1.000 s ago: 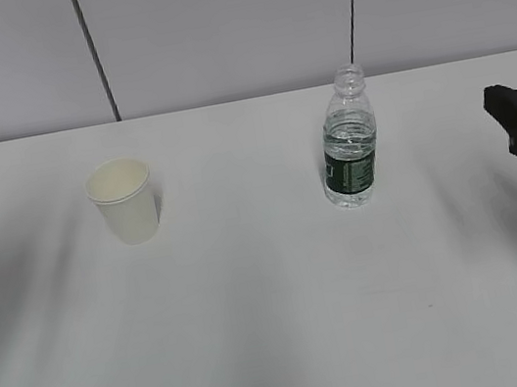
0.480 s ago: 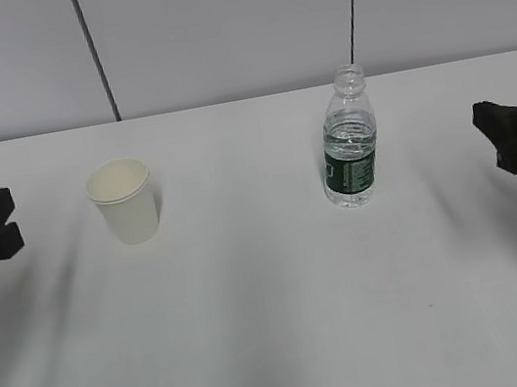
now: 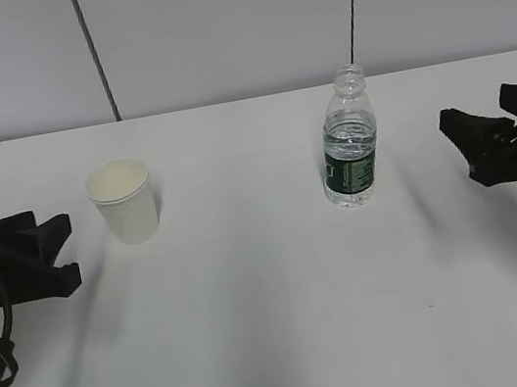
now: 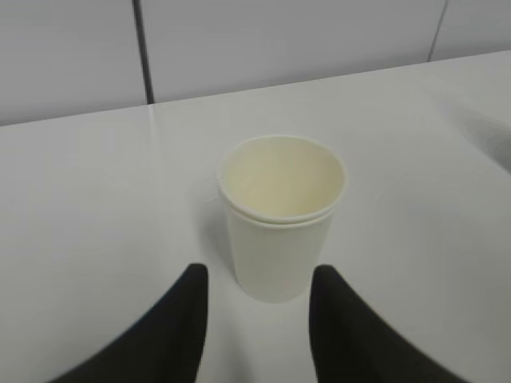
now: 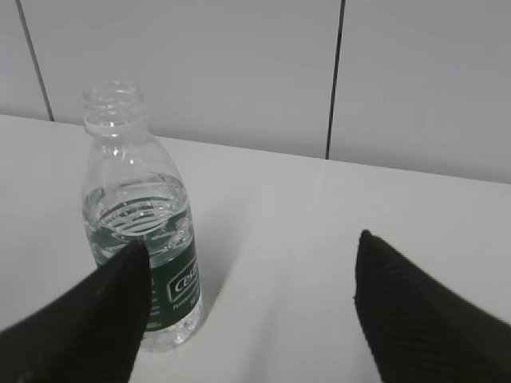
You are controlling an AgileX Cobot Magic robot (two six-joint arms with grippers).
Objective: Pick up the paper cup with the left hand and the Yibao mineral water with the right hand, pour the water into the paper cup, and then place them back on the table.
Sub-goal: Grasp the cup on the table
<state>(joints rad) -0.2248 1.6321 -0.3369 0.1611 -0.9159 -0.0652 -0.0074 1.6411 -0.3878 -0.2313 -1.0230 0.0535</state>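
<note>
Though uncapped, bottle (image 3: 350, 150) partly full

Exterior camera looks down at a slant across the tabletop (image 3: 281, 329); left wrist camera sits close on the paper cup (image 4: 281, 215), right wrist camera close on the bottle (image 5: 144, 231).

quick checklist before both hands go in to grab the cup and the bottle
1. Paper cup upright on the table: ok.
2. Cup lined up between the left hand fingers: ok, though the fingers are not yet around it.
3. Left hand open wide enough for the cup: not ok, the gap is less than the cup's width.
4. Bottle upright, cap off, partly full: ok.
5. Right hand open and centred on the bottle: not ok, open wide, but the bottle sits beside the left finger, not mid-gap.
6. Path between cup and bottle free: ok.
</note>
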